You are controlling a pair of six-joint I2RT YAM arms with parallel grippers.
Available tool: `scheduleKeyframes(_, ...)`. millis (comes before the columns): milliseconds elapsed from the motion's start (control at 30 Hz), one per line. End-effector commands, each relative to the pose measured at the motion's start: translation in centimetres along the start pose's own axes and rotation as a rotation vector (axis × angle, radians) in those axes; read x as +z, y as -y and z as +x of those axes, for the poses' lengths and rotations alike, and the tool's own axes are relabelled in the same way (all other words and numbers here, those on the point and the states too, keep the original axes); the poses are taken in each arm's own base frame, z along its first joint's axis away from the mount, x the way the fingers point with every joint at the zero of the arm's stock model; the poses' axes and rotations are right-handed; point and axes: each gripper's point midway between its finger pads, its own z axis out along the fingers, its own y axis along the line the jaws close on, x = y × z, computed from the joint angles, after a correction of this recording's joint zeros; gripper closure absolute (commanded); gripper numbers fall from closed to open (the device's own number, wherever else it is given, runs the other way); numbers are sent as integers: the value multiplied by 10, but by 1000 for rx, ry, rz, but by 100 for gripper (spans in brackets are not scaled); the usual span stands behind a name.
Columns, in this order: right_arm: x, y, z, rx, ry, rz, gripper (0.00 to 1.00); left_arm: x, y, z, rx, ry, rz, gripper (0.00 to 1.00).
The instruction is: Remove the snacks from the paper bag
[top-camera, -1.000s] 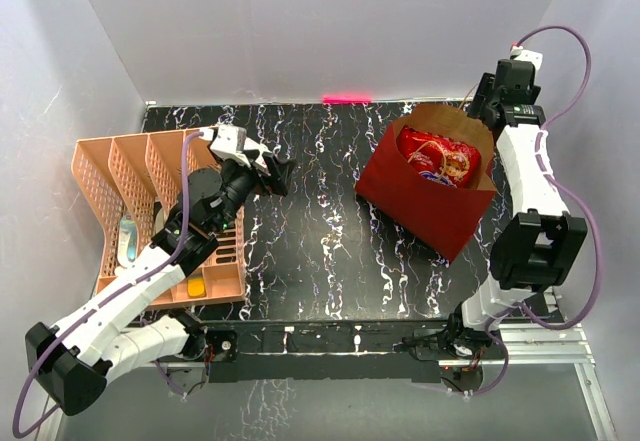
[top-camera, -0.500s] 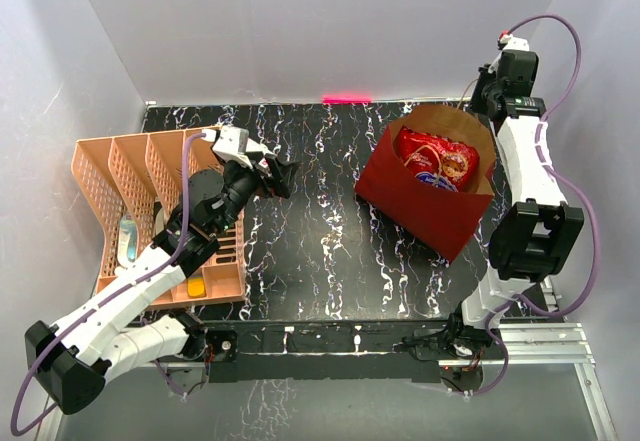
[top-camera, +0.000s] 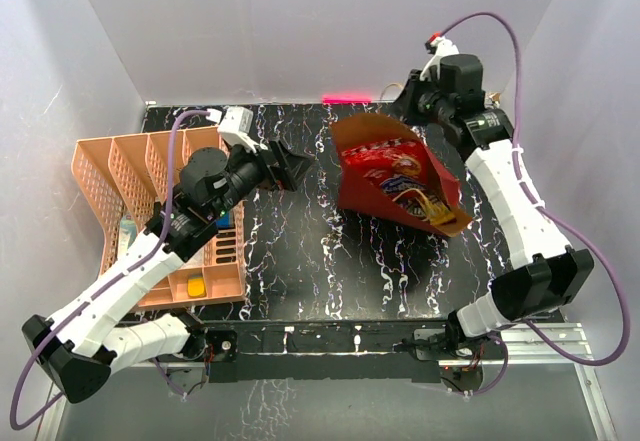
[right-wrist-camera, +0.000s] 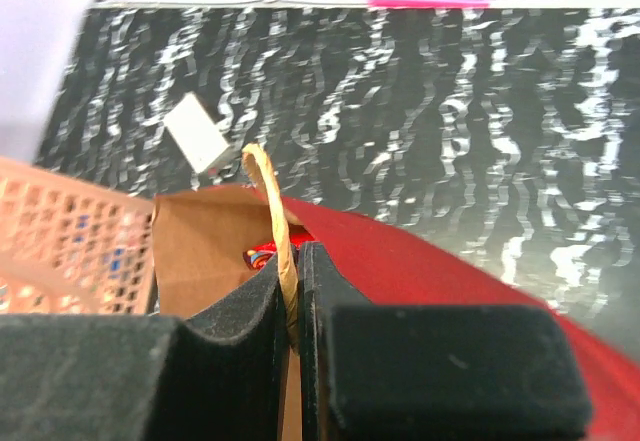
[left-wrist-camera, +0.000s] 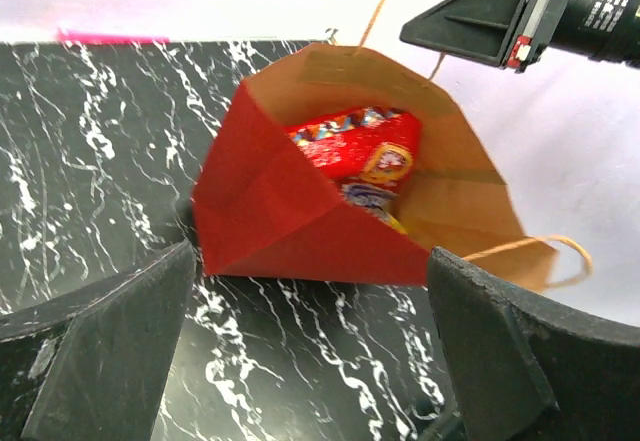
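Observation:
The red paper bag point(top-camera: 352, 193) stands tipped at the table's back right, its kraft-lined mouth turned up and to the right. My right gripper point(top-camera: 407, 99) is above its far rim, shut on a thin brown cord handle point(right-wrist-camera: 268, 193). Inside lie the snacks point(top-camera: 388, 161): a large red packet point(left-wrist-camera: 362, 144) on top, with smaller wrappers point(top-camera: 412, 197) under it. My left gripper point(top-camera: 297, 166) hovers open just left of the bag and aims at its mouth. Its fingers point(left-wrist-camera: 100, 351) hold nothing and do not touch the bag point(left-wrist-camera: 290, 221).
A peach slotted tray point(top-camera: 110, 176) sits at the left edge under the left arm, with a yellow block point(top-camera: 196, 287) and a blue block point(top-camera: 225, 219) in it. The bag's second cord handle point(left-wrist-camera: 540, 251) hangs loose on its right side. White walls enclose the table.
My right gripper shut on the cord handle and swung left, pulling the bag toward the left. My left arm reached right, closer to the bag's mouth.

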Motion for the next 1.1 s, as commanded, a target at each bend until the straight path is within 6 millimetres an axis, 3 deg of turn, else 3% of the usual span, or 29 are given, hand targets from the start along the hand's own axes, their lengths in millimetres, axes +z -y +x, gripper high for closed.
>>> scheduleKeyframes(0,-11,-51,-7,107,60,-133,92,-21,13,2,-124,-98,-7,2)
scheduleKeyframes(233,-16,-63,-2,170,107,-176,92,-40,30,0,-173,-181,35,2)
scheduleKeyframes(367,-15,-65,-5,117,129,-192,92,-36,31,4,-153,-231,29,2)
scheduleKeyframes(467,-13,-64,-4,43,103,-190,92,-25,46,-3,-65,-260,109,2)
scheduleKeyframes(533,-16,-69,-1,-16,87,-227,92,-15,53,-8,37,-286,154,2)
scheduleKeyframes(733,-31,-77,-2,-70,106,-279,92,53,47,5,253,-375,198,2)
scheduleKeyframes(867,-36,-79,-1,-87,109,-295,92,93,68,1,261,-396,321,2)
scheduleKeyframes(967,-39,-76,0,-97,109,-281,92,123,72,4,251,-426,355,2)
scheduleKeyframes(1067,-41,-75,0,-101,116,-271,92,137,81,9,228,-447,423,2)
